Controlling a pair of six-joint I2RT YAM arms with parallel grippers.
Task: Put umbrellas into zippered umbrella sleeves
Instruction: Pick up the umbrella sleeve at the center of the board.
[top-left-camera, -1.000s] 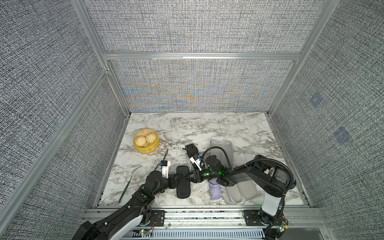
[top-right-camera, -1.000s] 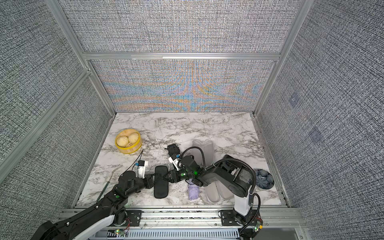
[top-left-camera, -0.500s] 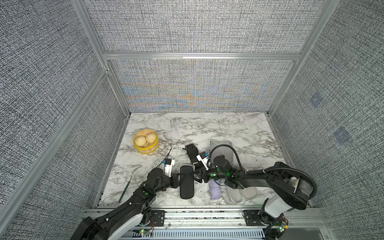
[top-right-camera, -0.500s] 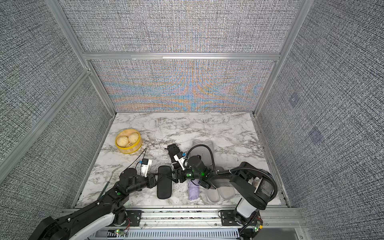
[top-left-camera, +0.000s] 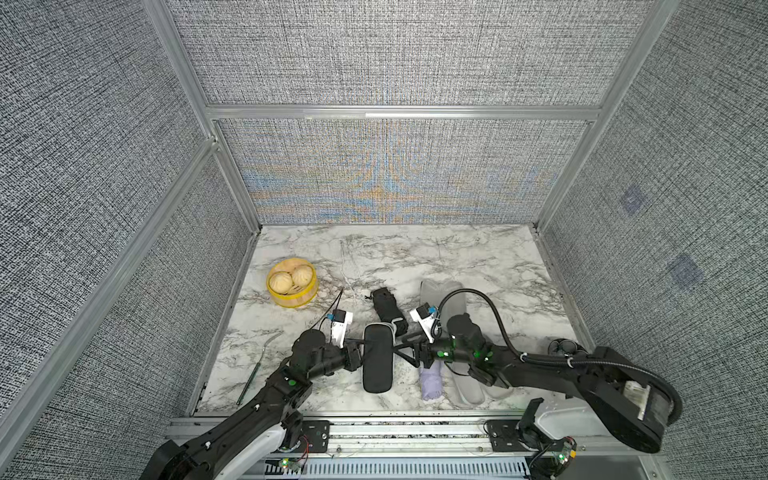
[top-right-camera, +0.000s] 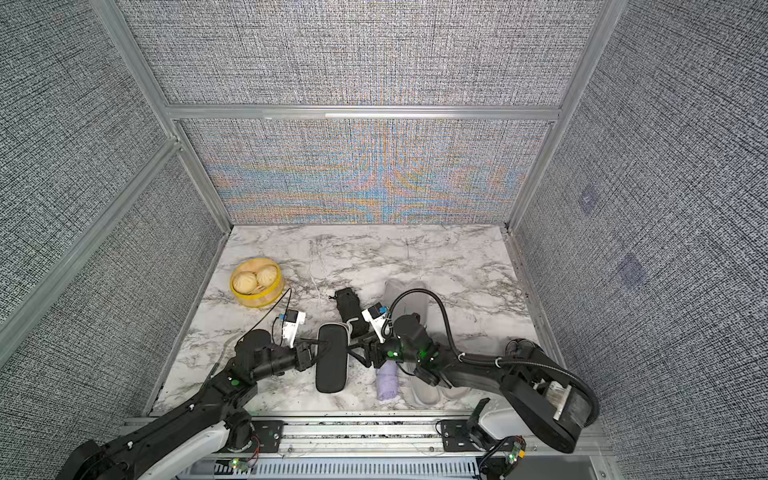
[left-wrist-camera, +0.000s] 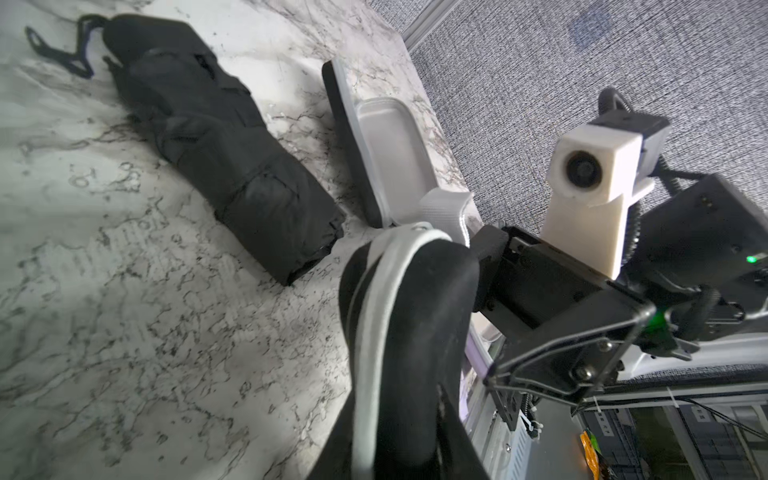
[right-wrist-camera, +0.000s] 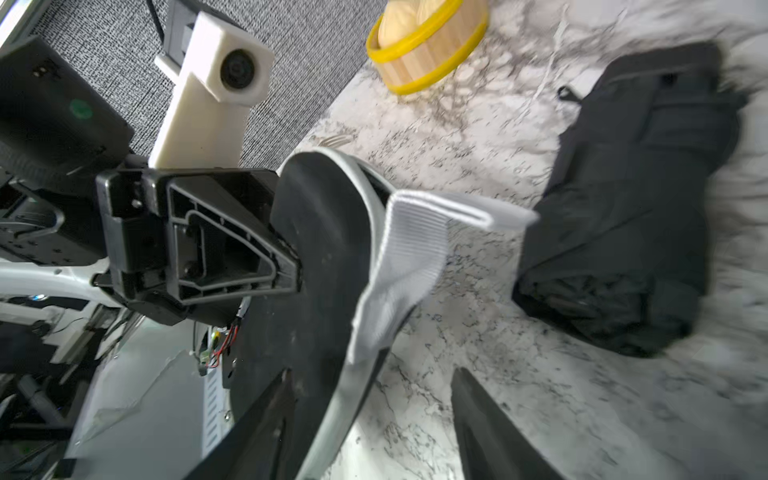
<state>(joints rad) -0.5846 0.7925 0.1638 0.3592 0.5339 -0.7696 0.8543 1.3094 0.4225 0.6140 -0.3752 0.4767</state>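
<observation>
While my left fingers (right-wrist-camera: 249, 257) pinch the black oblong hard-shell zippered sleeve (top-left-camera: 377, 365) by its left edge near the far end, my right fingers (right-wrist-camera: 482, 432) stand spread with nothing between them, just off the sleeve's right side. That sleeve is held up above mid-worktop (top-left-camera: 415, 257) and looks closed from above, its long axis running from the front rail toward the back wall. As I judge it, the next move turns on the white ribbed fabric loop (right-wrist-camera: 415, 257) at the sleeve's far end. It hangs straight ahead of my right fingers, so the right arm is the nearer one to take it. The black folded umbrella (top-left-camera: 385, 307) lies just beyond that same end, roughly in line with the sleeve, and could crowd the reach. Under my right arm sit the pale lavender folded umbrella (top-left-camera: 430, 382) and the grey open sleeve halves (top-left-camera: 469, 388). The yellow round steamer basket (top-left-camera: 291, 297) is well apart, off to the left.
</observation>
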